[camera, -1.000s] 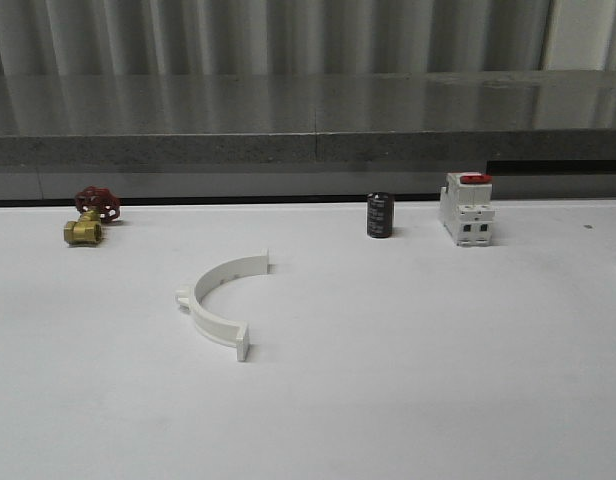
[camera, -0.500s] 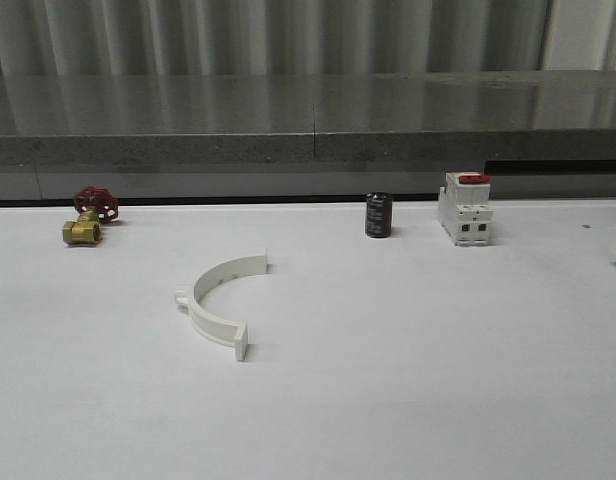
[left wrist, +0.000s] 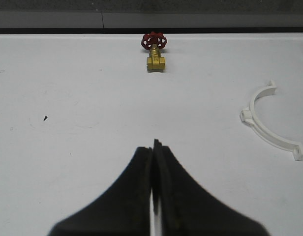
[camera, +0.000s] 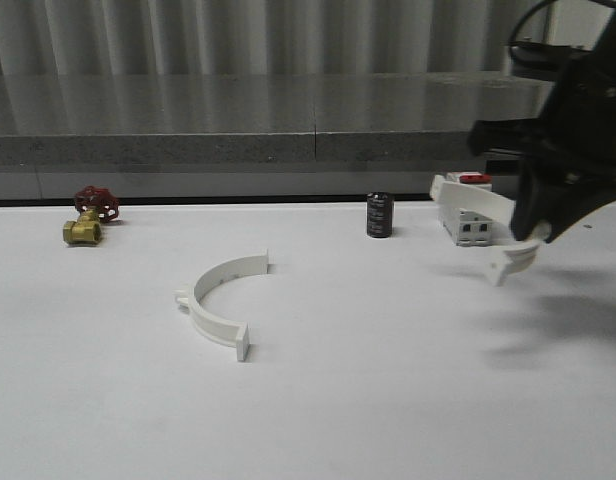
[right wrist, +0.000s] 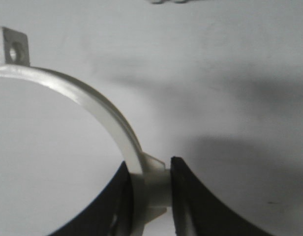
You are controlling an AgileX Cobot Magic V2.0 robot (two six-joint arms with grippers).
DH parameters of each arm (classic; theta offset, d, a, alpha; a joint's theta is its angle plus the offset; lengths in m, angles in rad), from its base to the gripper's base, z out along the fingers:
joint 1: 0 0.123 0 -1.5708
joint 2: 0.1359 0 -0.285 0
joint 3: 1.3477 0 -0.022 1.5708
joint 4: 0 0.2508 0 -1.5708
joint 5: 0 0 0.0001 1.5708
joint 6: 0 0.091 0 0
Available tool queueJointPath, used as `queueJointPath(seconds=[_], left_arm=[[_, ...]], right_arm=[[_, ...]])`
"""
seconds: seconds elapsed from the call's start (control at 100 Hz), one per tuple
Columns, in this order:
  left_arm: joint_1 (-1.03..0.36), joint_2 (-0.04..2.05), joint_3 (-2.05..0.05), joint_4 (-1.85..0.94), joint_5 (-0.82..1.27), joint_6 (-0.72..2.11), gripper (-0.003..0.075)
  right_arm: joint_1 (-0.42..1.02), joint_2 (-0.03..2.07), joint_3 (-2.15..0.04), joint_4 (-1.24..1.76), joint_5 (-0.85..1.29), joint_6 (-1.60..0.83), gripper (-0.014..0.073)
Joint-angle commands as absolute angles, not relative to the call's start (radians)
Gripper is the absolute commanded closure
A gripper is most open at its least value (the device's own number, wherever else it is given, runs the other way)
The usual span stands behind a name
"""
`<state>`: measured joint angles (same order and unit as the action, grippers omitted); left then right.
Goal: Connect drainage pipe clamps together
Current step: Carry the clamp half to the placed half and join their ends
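- The right gripper (camera: 533,235) is clamped on a white plastic semicircular clamp half (camera: 488,215) and holds it above the white table (camera: 368,400) at about 2 o'clock of the scene, in front of a white breaker block with a red switch (camera: 466,210).
- In the right wrist view the fingers (right wrist: 183,196) pinch this carried half-ring (right wrist: 92,108) at the small lug on its arc, with its holed end tab jutting free.
- The second white semicircular clamp half (camera: 220,300) lies flat on the table at about 9 o'clock of centre, well apart from the carried one; its open side faces roughly 3 o'clock.
- The left gripper (left wrist: 154,187) hovers with its fingers pressed together on nothing, the lying half at its 2 o'clock.
- To do the step well, I judge the carried half should travel toward 9 o'clock, turn so its open side faces the lying half, and come down level so both pairs of end tabs meet flush.
- A brass valve with a red handwheel (camera: 88,218) and a small black cylinder (camera: 379,215) sit along the far edge.
- No containers are on the table.
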<state>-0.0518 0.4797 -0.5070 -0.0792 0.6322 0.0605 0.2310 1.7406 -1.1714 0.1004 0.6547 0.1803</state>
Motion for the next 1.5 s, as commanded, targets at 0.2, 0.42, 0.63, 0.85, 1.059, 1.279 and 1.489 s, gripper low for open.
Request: queueJointPath(seconds=[0.2, 0.42, 0.63, 0.85, 1.059, 1.279, 1.489], left_arm=[[-0.047, 0.483, -0.531, -0.093, 0.568, 0.061, 0.0741], [-0.047, 0.483, -0.531, -0.093, 0.568, 0.061, 0.0741], [-0.047, 0.483, -0.531, -0.093, 0.568, 0.061, 0.0741], [-0.047, 0.483, -0.531, -0.093, 0.568, 0.061, 0.0741], [-0.047, 0.483, -0.531, -0.093, 0.568, 0.061, 0.0741], [-0.047, 0.483, -0.531, -0.093, 0.568, 0.061, 0.0741], [-0.047, 0.483, -0.531, -0.093, 0.568, 0.061, 0.0741]], right_arm=[[0.479, 1.766, -1.27, -0.239, 0.6, 0.668, 0.0555], [0.556, 1.867, -1.388, -0.275, 0.645, 0.736, 0.0555], [0.588, 1.941, -1.459, -0.272, 0.661, 0.775, 0.0555], [0.612, 1.98, -1.468, -0.27, 0.659, 0.796, 0.0555], [0.627, 1.994, -1.468, -0.269, 0.629, 0.829, 0.0556], [0.629, 1.999, -1.468, -0.265, 0.608, 0.862, 0.0556], [0.629, 2.003, -1.468, -0.233, 0.589, 0.864, 0.0556]])
